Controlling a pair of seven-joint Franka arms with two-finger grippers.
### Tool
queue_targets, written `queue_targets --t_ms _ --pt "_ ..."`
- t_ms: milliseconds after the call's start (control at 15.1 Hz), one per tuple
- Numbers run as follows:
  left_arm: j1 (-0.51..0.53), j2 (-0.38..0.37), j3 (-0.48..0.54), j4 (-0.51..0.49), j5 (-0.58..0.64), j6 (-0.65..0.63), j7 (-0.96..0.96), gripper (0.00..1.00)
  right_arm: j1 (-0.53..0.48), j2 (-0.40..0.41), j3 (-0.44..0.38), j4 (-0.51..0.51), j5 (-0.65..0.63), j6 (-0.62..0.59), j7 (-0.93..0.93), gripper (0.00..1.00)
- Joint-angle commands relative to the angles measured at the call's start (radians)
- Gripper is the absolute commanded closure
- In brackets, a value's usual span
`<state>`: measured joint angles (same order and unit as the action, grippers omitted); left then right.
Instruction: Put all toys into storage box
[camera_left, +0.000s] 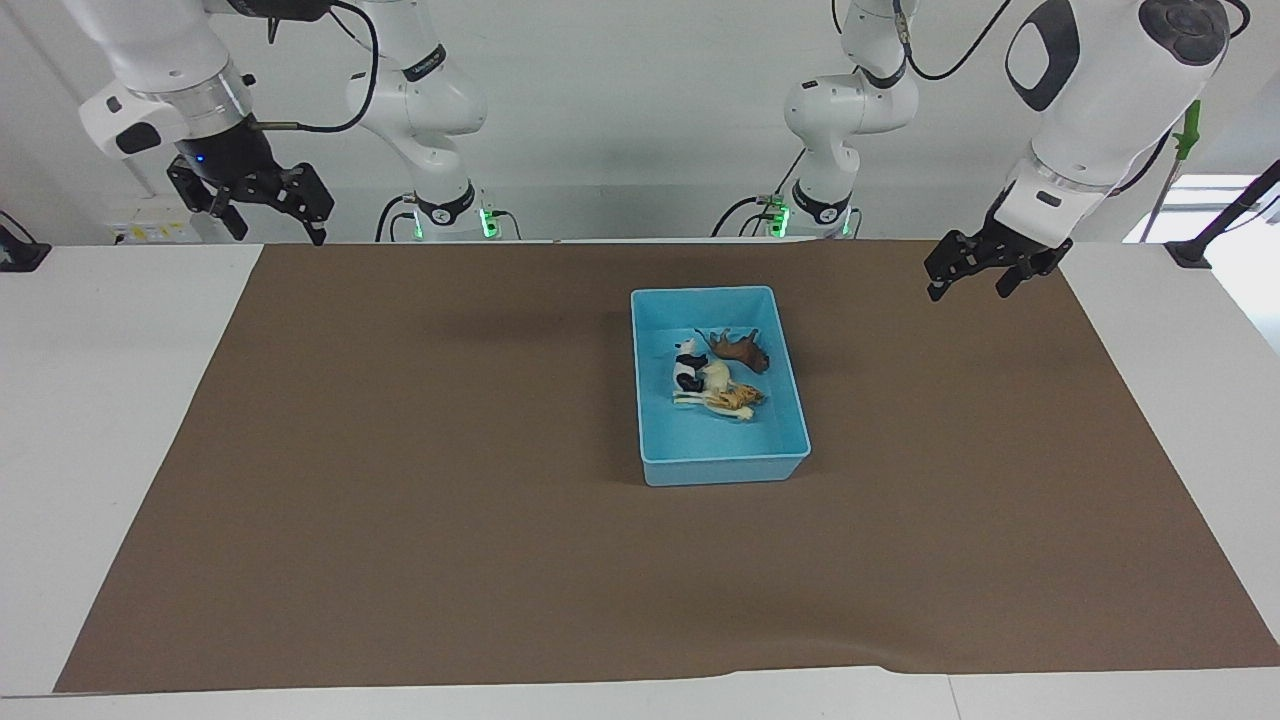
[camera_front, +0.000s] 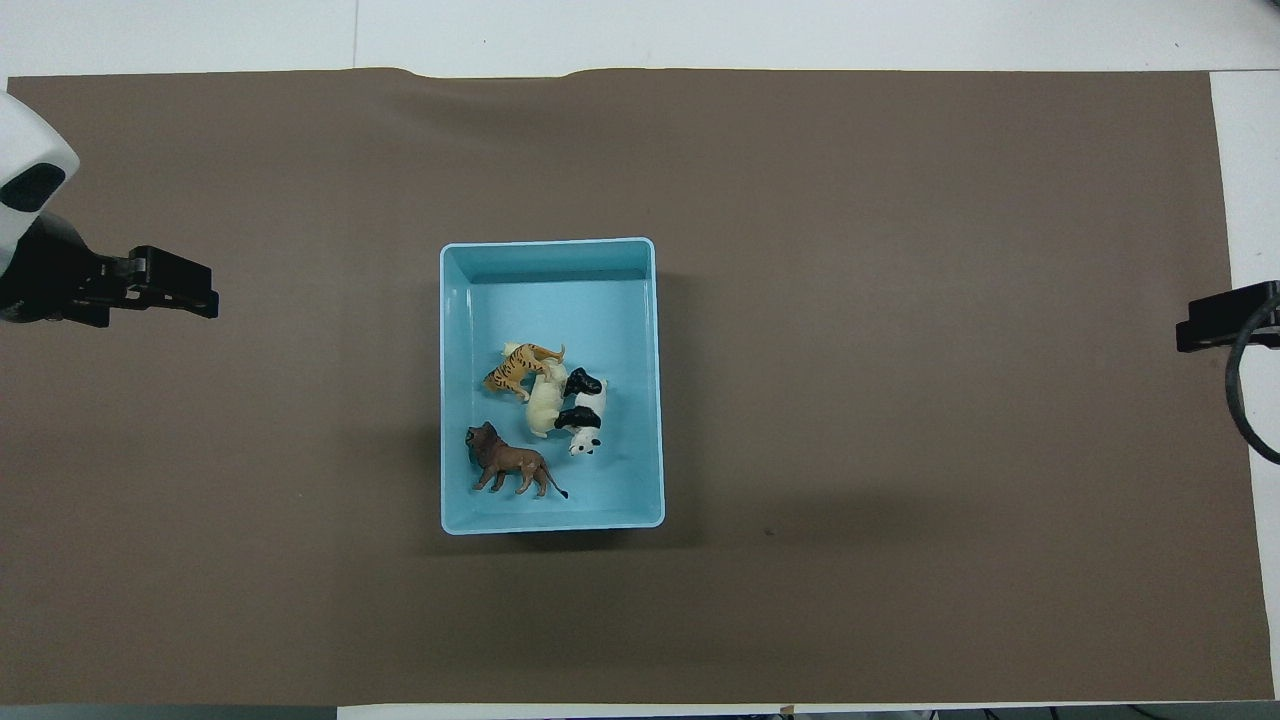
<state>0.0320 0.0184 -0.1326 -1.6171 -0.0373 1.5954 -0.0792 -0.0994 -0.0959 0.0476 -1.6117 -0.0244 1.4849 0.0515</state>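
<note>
Left gripper (camera_left: 968, 282) hangs in the air over the brown mat (camera_left: 400, 500) at the left arm's end of the table, jaws spread, nothing held; its forearm slopes up and outward from the wrist. Right gripper (camera_left: 272, 212) hangs above the mat's edge at the right arm's end, likewise spread and empty, wrist angled downward. Between them, the storage box (camera_front: 455, 300) rests mid-mat. Inside it lie the tiger (camera_front: 515, 367), horse (camera_front: 545, 403) and panda (camera_front: 583, 410), touching one another, and the lion (camera_front: 508, 467), nearest the robots.

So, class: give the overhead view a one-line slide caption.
Four toy animals lie in the blue storage box; both grippers wait, empty, at the mat's ends.
</note>
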Motion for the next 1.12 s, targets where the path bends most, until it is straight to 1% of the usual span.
queue_targets --t_ms 0,793,925,1057 --pt "-0.011 0.005 0.005 0.005 0.008 -0.023 0.016 0.0 -0.017 -0.013 0.017 -0.005 -0.006 -0.014 0.001 0.0" --pt "-0.027 0.018 0.019 0.022 0.02 -0.002 0.082 0.0 -0.014 -0.018 0.015 -0.007 0.009 -0.008 0.002 0.0" --pt "-0.069 0.02 0.056 0.028 0.02 -0.005 0.082 0.0 -0.014 -0.019 0.015 -0.008 0.009 -0.012 0.002 0.0" --pt "-0.156 0.018 0.14 0.029 0.019 -0.002 0.082 0.0 -0.013 -0.019 0.015 -0.008 0.009 -0.012 0.002 0.0"
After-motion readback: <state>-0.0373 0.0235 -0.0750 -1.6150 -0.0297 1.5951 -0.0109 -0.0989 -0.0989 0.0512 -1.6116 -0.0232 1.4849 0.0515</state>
